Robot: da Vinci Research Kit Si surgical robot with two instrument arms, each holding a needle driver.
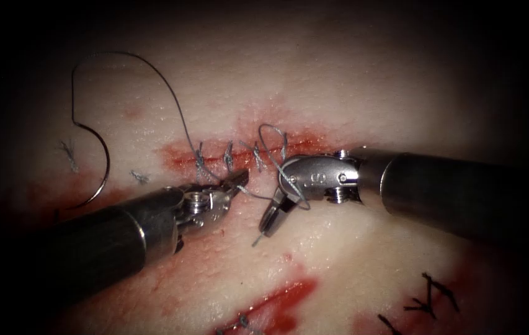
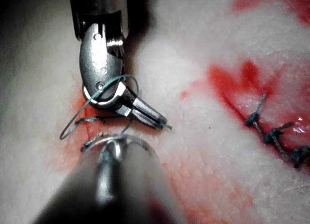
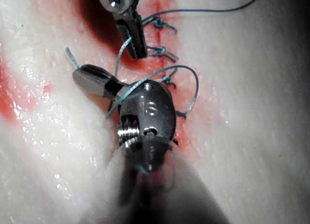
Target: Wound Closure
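Tissue; needle lying free.

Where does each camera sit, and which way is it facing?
Endoscope: above and in front, looking down at the cut; both arms enter; the needle lies on the tissue left of it.
Left wrist: on the left arm, looking along its shaft at the right end effector, shut on the short end of the thread.
Right wrist: on the right arm, looking past its own wrist at the left end effector, shut on thread.
Shared: both wrist views show thread looped around the right end effector.
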